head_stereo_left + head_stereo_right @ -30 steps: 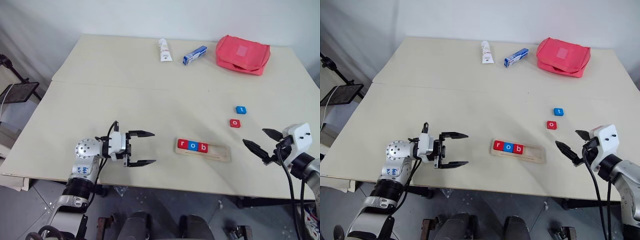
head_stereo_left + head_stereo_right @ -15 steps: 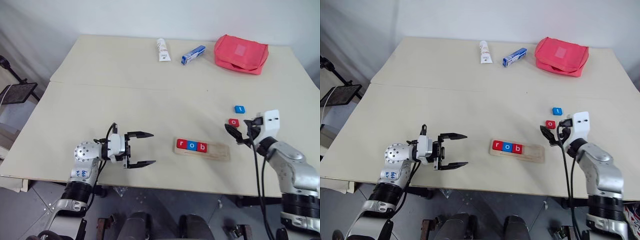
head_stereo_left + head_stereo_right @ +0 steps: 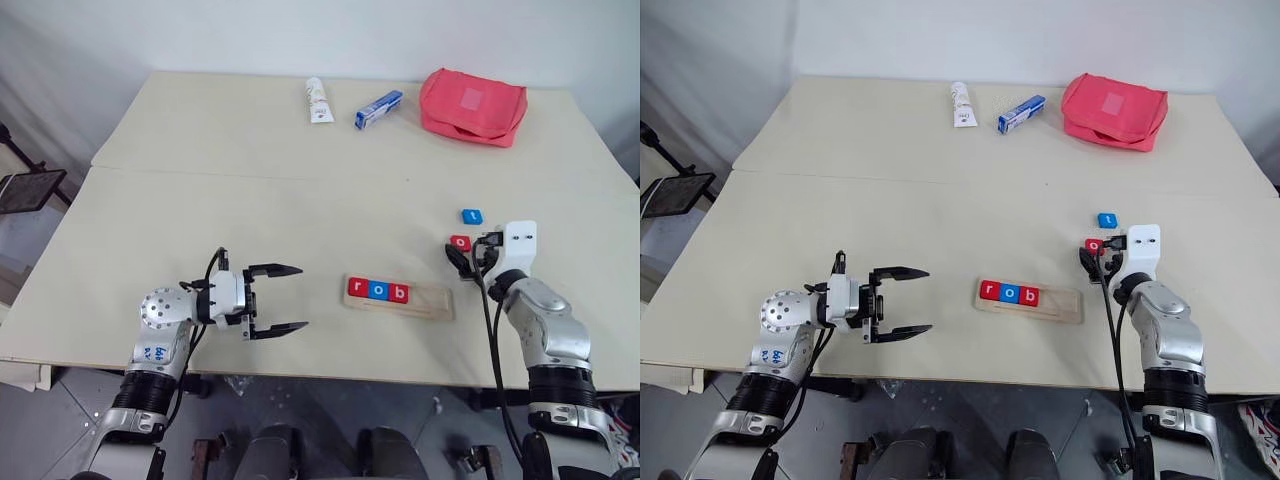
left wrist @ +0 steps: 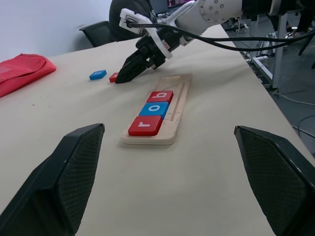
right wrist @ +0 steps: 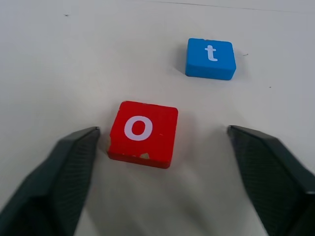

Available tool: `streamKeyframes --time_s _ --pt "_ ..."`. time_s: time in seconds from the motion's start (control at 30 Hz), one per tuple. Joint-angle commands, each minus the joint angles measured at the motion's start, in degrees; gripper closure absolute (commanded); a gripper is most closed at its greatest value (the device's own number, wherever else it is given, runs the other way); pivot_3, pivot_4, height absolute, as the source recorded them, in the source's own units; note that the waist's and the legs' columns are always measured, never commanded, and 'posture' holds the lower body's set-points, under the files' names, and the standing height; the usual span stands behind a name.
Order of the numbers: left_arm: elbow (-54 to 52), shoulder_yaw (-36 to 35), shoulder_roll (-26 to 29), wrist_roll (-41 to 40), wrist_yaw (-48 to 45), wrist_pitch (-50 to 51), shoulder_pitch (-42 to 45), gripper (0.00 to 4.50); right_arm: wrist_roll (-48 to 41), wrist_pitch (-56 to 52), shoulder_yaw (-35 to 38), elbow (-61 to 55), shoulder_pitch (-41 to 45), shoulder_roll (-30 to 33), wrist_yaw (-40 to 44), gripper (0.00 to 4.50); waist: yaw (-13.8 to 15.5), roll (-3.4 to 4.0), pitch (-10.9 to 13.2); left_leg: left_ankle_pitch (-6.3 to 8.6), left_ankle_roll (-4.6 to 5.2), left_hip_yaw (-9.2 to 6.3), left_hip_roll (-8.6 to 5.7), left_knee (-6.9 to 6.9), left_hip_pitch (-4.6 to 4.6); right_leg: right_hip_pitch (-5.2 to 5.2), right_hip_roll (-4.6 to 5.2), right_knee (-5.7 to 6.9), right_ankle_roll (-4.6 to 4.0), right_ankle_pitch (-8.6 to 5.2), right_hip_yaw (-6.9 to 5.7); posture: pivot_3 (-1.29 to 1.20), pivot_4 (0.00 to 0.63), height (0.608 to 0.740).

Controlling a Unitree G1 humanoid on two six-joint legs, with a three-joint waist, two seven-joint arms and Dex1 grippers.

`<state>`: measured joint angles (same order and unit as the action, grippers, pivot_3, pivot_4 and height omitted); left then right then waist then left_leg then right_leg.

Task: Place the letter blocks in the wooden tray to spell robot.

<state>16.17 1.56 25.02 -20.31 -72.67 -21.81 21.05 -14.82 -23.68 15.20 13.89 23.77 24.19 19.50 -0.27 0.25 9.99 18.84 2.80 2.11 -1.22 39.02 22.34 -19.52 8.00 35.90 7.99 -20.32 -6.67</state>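
the wooden tray is lying flat near the front edge of the table. three letter blocks are sitting in its left part, side by side and touching: a red r block, a blue o block and a red b block. the right part of the tray is showing bare wood.

two more blocks are lying on the table, to the right of the tray and a bit further back. the red o block is the nearer one and the blue t block is sitting just beyond it, apart from it.

the right gripper is sitting low by the red o block with its fingers spread apart. in the right wrist view one black finger is just beside the block's edge and the other is standing well off to the other side. it is not gripping the block.

the left gripper is hanging over the table to the left of the tray, pointing at it, with its two fingers wide apart and nothing between them.

at the far side of the table a white tube, a blue-and-white box and a red pouch are lying.
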Motion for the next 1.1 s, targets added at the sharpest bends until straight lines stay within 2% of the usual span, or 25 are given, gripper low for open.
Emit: streamKeyframes --time_s 0.03,0.17,0.2,0.4,0.63,0.8,1.0,1.1 --pt "-2.1 -0.5 0.4 -1.0 0.4 -0.2 -0.6 0.0 -0.3 0.3 0.1 -1.1 -0.9 -0.4 -0.2 1.57 0.0 0.0 0.0 0.0 0.0 0.0 0.0 0.0 0.0 0.0 0.0 0.0 0.0 0.0 0.0 0.0 0.15 0.74" --pt "-1.8 -0.3 0.4 -1.0 0.0 -0.4 -0.7 0.0 -0.6 -0.3 0.4 -4.2 -2.2 -1.1 -0.9 3.02 0.1 0.0 0.0 0.0 0.0 -0.01 -0.01 0.0 0.0 0.01 0.01 0.0 0.0 0.0 0.02 0.0 0.15 0.74" --pt "-1.7 -0.2 0.3 -1.1 -0.2 -0.4 -0.6 0.0 -0.8 -0.8 0.7 -5.8 -2.8 -1.2 -1.3 3.05 0.1 0.0 0.0 0.0 0.0 -0.01 -0.02 0.0 0.0 0.0 0.01 0.0 0.0 0.0 0.03 0.0 0.15 0.74" --pt "-0.2 -0.1 0.2 -1.4 -1.7 -0.7 0.2 0.0 -2.5 -6.0 3.1 -21.6 -9.7 -1.9 -4.9 3.05 0.2 0.01 0.0 0.0 0.0 -0.03 -0.03 -0.04 0.02 -0.03 0.01 0.02 0.0 0.0 0.06 0.0 0.15 0.74" --pt "3.4 0.3 -0.9 -1.3 -4.1 -1.3 2.9 0.0 -5.6 -14.5 7.4 -41.8 -24.7 -4.7 -9.7 3.05 0.5 0.01 0.0 0.0 0.0 -0.03 -0.05 -0.06 0.0 -0.02 -0.01 0.0 0.0 0.0 0.13 0.0 0.15 0.74" --pt "5.5 0.6 -1.8 -1.2 -5.4 -1.6 4.7 0.0 -6.6 -15.7 7.4 -45.9 -30.3 -7.5 -11.2 3.05 0.2 0.01 0.0 0.0 0.01 0.08 -0.08 -0.06 -0.02 -0.03 -0.01 -0.02 0.0 0.0 0.24 0.0 0.15 0.74" --pt "6.9 0.6 -2.4 -1.1 -6.4 -1.8 6.2 0.0 -7.4 -14.7 6.8 -45.6 -32.0 -8.9 -11.1 3.05 0.2 0.02 0.0 0.0 -0.02 0.1 0.0 -0.08 -0.07 -0.03 -0.12 -0.02 0.0 0.0 0.36 0.0 0.15 0.74" --pt "7.1 0.6 -2.5 -1.2 -6.7 -1.8 6.4 0.0 -8.2 -14.5 6.8 -45.7 -31.9 -9.3 -10.5 2.03 0.2 0.02 0.0 0.0 -0.01 0.09 -0.01 -0.08 -0.07 -0.03 -0.12 -0.02 0.0 0.0 0.4 0.0 0.15 0.74"
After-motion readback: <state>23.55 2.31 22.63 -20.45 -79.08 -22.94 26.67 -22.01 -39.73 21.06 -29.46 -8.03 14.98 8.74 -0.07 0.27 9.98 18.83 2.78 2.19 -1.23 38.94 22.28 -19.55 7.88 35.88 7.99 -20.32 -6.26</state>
